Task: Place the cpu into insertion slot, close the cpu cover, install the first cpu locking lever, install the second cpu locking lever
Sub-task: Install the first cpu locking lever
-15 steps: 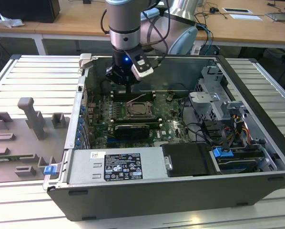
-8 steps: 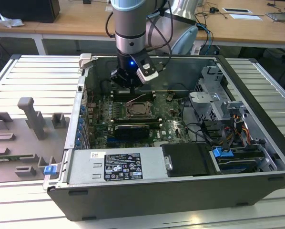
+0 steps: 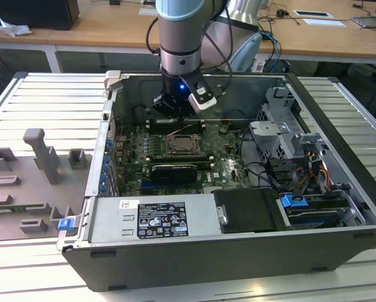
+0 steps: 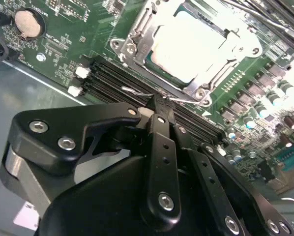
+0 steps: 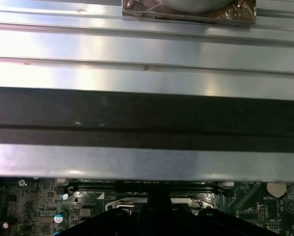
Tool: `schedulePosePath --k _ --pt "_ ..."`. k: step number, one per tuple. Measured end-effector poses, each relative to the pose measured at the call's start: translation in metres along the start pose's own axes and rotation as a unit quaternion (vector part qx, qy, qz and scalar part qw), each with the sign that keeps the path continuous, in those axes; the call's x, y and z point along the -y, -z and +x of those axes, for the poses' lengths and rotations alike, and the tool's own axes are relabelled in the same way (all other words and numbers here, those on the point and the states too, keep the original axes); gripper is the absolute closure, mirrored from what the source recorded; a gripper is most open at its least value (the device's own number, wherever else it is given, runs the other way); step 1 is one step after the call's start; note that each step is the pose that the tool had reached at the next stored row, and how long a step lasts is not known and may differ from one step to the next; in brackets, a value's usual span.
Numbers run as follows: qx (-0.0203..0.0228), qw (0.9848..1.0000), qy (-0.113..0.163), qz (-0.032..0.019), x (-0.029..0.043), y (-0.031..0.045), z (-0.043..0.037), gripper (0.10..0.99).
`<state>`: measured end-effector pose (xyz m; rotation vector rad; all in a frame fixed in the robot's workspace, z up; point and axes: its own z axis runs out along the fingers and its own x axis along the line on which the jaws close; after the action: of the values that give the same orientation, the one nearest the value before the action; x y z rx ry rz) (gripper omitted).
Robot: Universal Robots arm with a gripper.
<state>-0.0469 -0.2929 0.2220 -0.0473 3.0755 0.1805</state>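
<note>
**Q:** One arm. How does the claw (image 4: pixel 159 104) stand?
**A:** Fingers pressed together, tip at the thin wire lever (image 4: pixel 137 92), above the black memory slots (image 4: pixel 112 81).
**Q:** And the cpu (image 4: pixel 186 44)?
**A:** Seated on the green board (image 4: pixel 78 29), with the cpu cover (image 4: pixel 137 29) down around it.
**Q:** Any writing?
**A:** A white label (image 3: pixel 161 220) on the power supply (image 3: pixel 112 223); print not legible.

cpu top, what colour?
Pale silver-beige, seated under the cover; cpu shows best in the second wrist view.
</note>
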Motion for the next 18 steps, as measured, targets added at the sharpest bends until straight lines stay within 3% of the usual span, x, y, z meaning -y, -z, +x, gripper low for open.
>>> schedulePosePath --k 7,13,18 --pt "0.0 1.0 0.0 0.0 0.0012 -0.0093 -0.0138 0.98" --pt "0.0 1.0 0.0 0.0 0.002 -0.0164 -0.0209 0.98" --pt "-0.0001 1.0 0.0 0.0006 0.0022 -0.0178 -0.0211 0.98"
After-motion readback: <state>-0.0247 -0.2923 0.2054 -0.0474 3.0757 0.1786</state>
